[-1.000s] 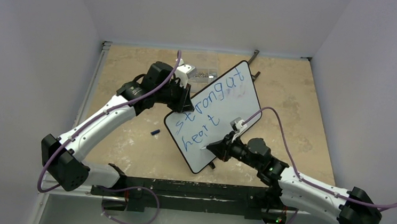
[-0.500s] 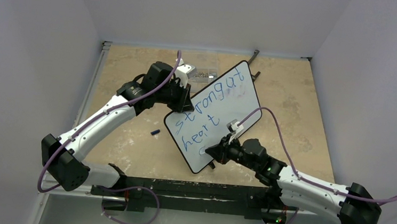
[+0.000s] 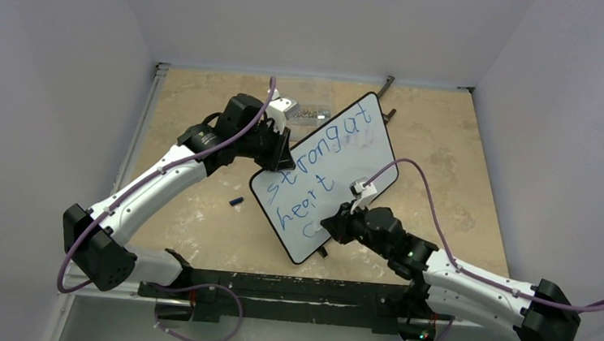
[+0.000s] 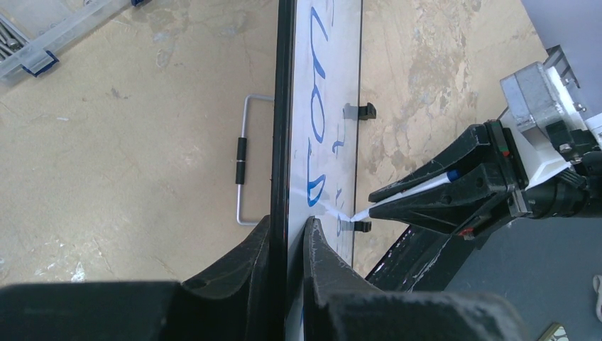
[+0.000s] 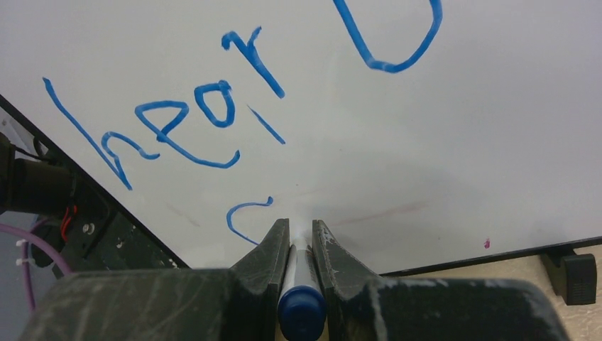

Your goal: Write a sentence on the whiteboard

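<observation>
"Top external view, left to right: what do you record?" the inspector asks.

"Left tool at the whiteboard's ten o'clock edge. The left wrist view shows its fingers pressed on either side of the black frame, pinching it. The board stands tilted up off the worktop. A small blue cap lies loose at the board's eight o'clock."

"And the sentence?"

"Blue, two rows, 'strong at' over 'heart'. A third row is just begun: one curved stroke at the board's six o'clock end. Right tool is clamped on the marker. The tip is at the white surface just beside that stroke, touching as far as the left wrist view shows."

"Advice for the step?"

"In my judgement, close the curve into a full letter with light, even pressure. Then work toward the bare space at two o'clock. The row sits near the lower frame, so letters want to be small and level. The left grip must not slacken, because a board that rocks will smear the line."
</observation>
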Controlling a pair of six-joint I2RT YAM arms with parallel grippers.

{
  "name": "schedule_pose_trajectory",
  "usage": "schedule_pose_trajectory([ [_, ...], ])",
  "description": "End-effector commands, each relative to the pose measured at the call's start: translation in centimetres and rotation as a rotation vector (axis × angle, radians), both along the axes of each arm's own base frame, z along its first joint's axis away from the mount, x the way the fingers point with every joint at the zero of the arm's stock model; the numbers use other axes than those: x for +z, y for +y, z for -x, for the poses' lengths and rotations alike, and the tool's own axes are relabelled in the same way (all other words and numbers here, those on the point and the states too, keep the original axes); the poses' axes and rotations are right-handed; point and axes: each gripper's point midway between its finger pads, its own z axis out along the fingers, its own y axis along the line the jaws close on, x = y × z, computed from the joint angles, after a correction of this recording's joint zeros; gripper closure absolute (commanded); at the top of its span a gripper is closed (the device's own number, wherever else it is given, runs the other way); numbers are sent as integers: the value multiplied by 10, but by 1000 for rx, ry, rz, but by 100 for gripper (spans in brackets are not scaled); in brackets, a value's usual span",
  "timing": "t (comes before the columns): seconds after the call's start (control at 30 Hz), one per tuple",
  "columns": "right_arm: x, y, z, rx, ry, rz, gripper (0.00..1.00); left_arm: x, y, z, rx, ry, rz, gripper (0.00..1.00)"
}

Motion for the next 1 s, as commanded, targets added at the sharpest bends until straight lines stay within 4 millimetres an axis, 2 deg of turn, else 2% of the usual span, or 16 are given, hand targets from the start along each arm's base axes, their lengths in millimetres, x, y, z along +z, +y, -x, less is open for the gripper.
schedule_pose_trajectory([
  [0.0, 39, 0, -31, -103, -121, -25, 100, -44, 65, -23, 143, -47, -345, 100],
  [0.2, 58, 10, -38, -96, -159, -46, 100, -44, 65, -23, 143, -46, -346, 100],
  [0.37, 60, 15, -40, -83, -161, -49, 100, -44, 65, -22, 142, -47, -345, 100],
  [0.97, 7, -14, -25, -155, -43, 17, 100, -41, 62, -20, 130, -45, -326, 100],
])
